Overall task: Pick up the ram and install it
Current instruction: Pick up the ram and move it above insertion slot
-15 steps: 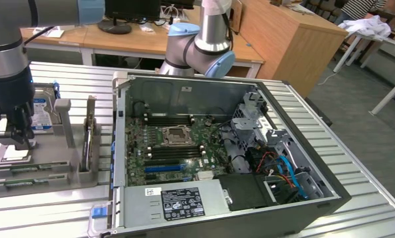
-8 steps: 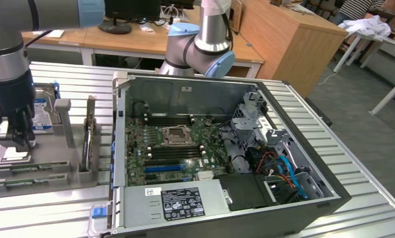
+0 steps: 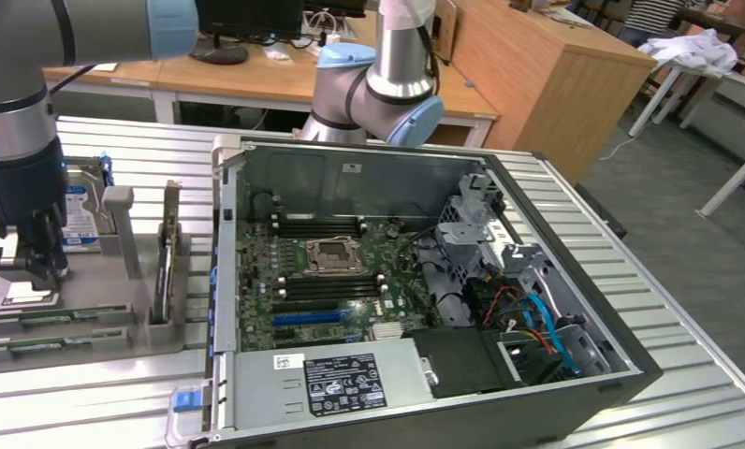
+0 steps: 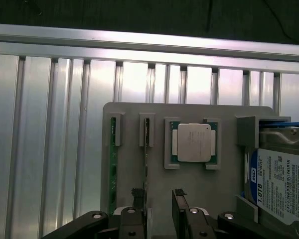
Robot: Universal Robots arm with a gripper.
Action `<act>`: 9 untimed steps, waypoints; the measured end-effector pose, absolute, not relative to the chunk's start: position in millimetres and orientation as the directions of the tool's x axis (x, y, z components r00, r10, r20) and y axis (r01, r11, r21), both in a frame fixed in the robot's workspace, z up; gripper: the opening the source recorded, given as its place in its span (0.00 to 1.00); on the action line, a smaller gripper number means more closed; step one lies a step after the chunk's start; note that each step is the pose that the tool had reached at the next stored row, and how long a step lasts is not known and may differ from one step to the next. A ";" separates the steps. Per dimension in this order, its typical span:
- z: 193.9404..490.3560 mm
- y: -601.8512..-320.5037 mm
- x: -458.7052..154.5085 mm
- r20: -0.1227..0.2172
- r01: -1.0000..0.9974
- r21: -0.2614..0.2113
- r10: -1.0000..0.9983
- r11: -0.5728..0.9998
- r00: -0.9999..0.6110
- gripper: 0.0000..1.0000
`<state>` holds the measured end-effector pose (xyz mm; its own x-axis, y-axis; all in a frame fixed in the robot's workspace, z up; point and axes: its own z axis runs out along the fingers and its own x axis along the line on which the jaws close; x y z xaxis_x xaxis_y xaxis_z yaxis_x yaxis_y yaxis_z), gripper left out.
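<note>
Pickup stage here: my gripper (image 4: 158, 195) hangs partly open over the holder tray (image 4: 134, 112), jaws straddling the ram (image 4: 146, 154) standing on edge in its slot, so I reckon lining up square matters most.

Ribbed metal table (image 3: 73, 402), grey parts tray (image 4: 224, 164), open computer case (image 3: 335, 182)

Bright, even room light from overhead fills the exterior view, and the ribbed aluminium table (image 3: 85, 412) shines pale. The inside of the open computer case (image 3: 347, 182) is dimmer, sinking to near black at its near corner on the exterior view's right. In the wrist view, broad white glare bands run along the table slats (image 4: 40, 149) and the processor chip (image 4: 193, 142) gleams. The gripper (image 4: 158, 193) is a dark silhouette, and the strip beyond the table's edge is almost black.
</note>
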<state>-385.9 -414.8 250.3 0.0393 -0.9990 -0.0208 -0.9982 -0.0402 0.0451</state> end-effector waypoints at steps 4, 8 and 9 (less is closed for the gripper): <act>250.0 -414.8 -385.9 -0.021 -0.998 0.045 -0.999 -0.040 0.039 0.36; 249.9 -414.8 -385.9 -0.021 -0.998 0.045 -0.999 -0.040 0.039 0.36; 249.7 -415.1 -386.0 -0.021 -0.998 0.045 -0.999 -0.040 0.039 0.36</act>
